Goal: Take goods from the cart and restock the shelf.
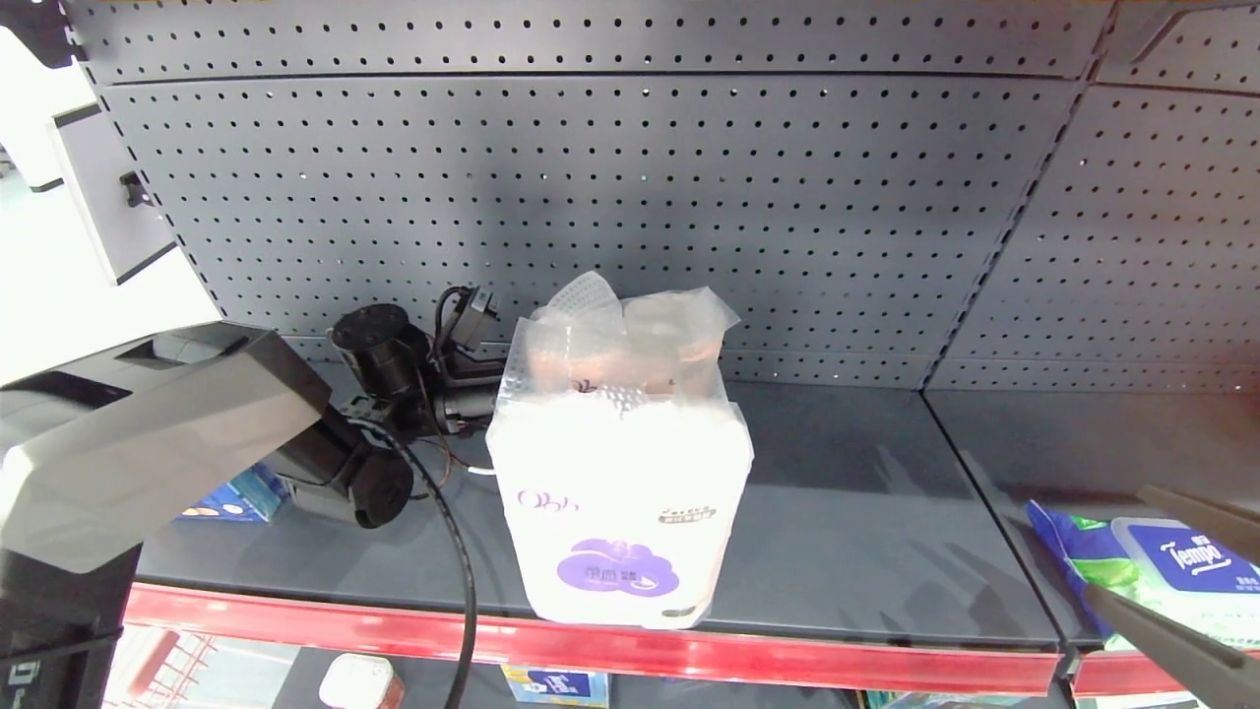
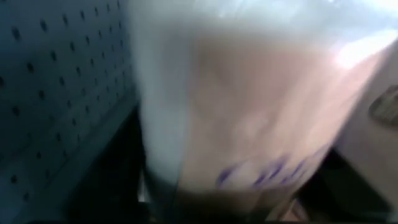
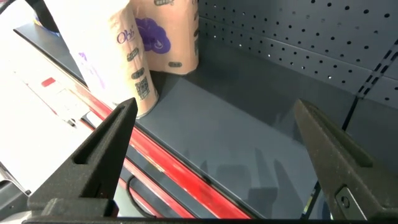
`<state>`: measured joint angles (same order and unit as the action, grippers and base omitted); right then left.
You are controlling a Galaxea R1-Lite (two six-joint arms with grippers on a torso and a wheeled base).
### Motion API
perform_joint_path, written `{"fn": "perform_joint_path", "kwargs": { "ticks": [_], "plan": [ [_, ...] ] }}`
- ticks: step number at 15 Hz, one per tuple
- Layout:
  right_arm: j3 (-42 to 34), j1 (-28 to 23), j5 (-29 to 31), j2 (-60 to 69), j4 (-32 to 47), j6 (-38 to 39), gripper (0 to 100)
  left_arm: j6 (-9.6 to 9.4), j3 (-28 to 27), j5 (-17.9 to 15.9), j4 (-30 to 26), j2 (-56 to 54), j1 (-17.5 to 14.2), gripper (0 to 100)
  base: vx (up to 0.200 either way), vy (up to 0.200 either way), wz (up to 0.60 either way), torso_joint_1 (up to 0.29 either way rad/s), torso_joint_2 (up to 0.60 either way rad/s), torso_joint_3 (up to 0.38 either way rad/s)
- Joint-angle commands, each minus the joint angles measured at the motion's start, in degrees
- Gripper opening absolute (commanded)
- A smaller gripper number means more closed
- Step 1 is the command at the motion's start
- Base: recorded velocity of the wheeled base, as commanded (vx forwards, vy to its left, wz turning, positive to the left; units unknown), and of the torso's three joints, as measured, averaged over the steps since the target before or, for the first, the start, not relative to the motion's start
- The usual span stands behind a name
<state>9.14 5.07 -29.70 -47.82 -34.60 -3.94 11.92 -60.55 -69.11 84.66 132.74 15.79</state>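
- Left claw [image 1: 478, 404] was on the shelf [image 1: 866, 512], pressed up to the toilet paper pack [image 1: 620, 502] from the pack's left rear. It was wide; could not tell whether it was gripping.
- Pack stood upright near the shelf's front edge, just behind the red price rail [image 1: 591, 645]. Its plastic top was crumpled and loose.
- From the left wrist, the pack [image 2: 249, 112] sat right against the camera, pegboard [image 2: 56, 81] to one side.
- Right claw [image 3: 216, 107] was wide, with nothing between its jaws, low over the shelf's front edge.
- Pack [image 3: 143, 43] was well apart from the right claw, off to its left.
- A blue tissue pack [image 1: 1181, 561] lay just beside the right claw [image 1: 1117, 542].
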Motion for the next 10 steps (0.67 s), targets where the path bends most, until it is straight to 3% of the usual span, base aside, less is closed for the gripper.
{"fn": "perform_joint_path", "kwargs": {
  "ticks": [1, 4, 8, 10],
  "plan": [
    [0.0, 0.0, 0.0, 0.0, 0.0, 0.0, 100, 0.21, 0.2, 0.0, 0.4, -0.1, 0.0, 100, 0.000, 0.000, 0.00, 0.000, 0.00, 0.000],
    [0.0, 0.0, 0.1, 0.1, 0.0, 0.0, 100, 0.38, 1.8, 0.0, 2.4, -0.3, 0.0, 100, 0.000, 0.000, 0.00, 0.000, 0.00, 0.000],
    [0.0, -0.1, 0.3, 0.2, 0.0, 0.0, 100, 4.43, 5.7, 0.0, 5.3, -2.8, -1.3, 100, 0.000, 0.000, 0.00, 0.000, 0.00, 0.000],
    [0.0, -0.1, 0.3, 0.1, 0.0, 0.0, 100, 4.25, 6.3, 0.0, 5.3, -3.2, -2.3, 100, 0.000, 0.000, 0.00, 0.000, 0.00, 0.000]
  ]
}}
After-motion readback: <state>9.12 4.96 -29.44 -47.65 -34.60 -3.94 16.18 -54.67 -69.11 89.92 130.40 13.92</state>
